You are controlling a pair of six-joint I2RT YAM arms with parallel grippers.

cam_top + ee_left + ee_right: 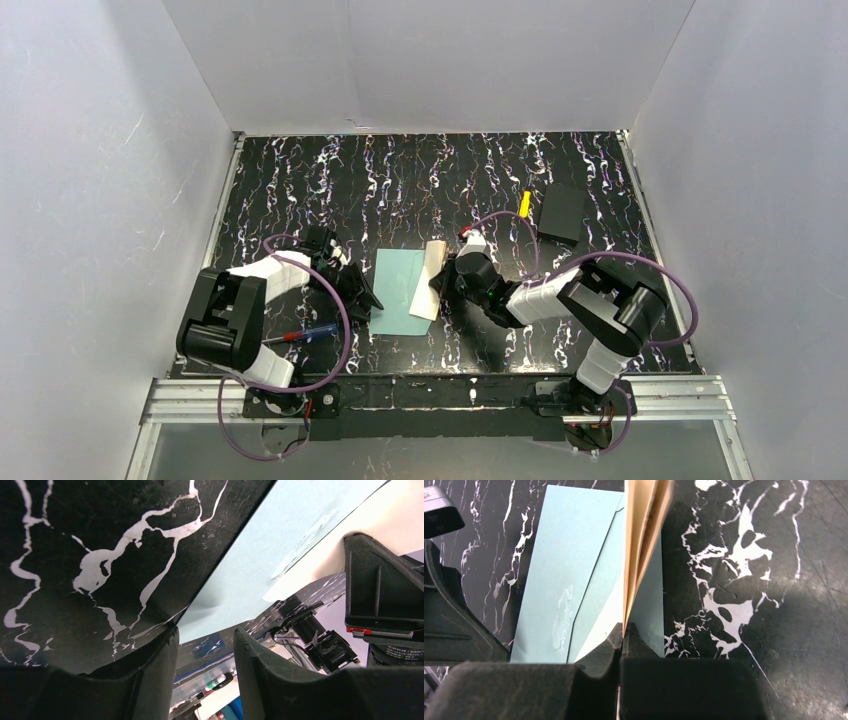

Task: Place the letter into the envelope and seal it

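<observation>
Black white-veined table [420, 180] carries the envelope [398, 280] at centre; black block [562, 213] and small yellow item [524, 203] far right.

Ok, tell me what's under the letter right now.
The letter, pinched in the right gripper, stands over the envelope, which lies flat on the table. The letter hides the strip of envelope beneath it, so whether its edge is inside cannot be seen.

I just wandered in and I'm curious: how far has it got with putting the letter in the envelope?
Done: the letter is picked up, pinched in the right claw. In hand: it is held on edge over the envelope, which lies flat, with the left claw open at the envelope's left edge. Left: the letter is not inside yet, and the envelope is not sealed.
</observation>
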